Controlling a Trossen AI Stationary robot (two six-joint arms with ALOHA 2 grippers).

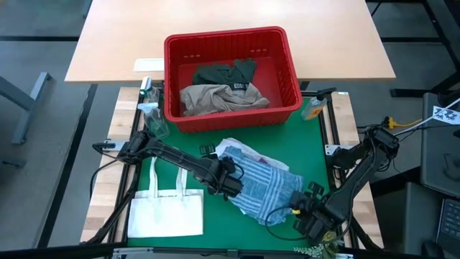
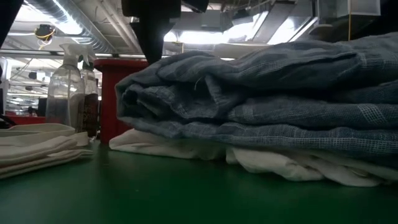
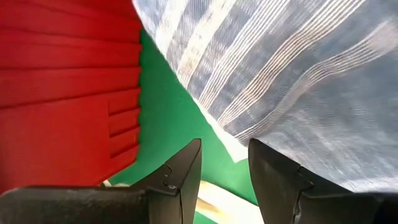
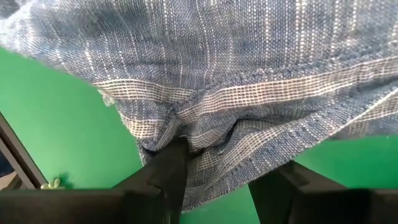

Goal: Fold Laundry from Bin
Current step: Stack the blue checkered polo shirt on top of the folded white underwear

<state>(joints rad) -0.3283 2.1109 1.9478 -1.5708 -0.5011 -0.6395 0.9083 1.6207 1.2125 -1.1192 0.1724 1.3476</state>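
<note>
Folding blue-and-white striped woven garment (image 1: 264,188) at mat centre. Left gripper (image 1: 231,183), garment's 9 o'clock, fingers parted, empty. Right gripper (image 1: 307,210), 4 o'clock, pinching hem. Next: carry hem toward 10 o'clock, away from red slotted plastic bin (image 1: 231,78).

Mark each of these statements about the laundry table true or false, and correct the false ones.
1. The red bin is empty. False: a beige garment and a dark green garment lie in it.
2. The blue-and-white striped garment lies on the green mat between the two arms. True.
3. The white tote bag sits inside the bin. False: it lies flat on the table beside the mat, near the left arm.
4. White cloth lies under the striped garment. True.
5. The left gripper stands with its fingers apart. True.
</note>
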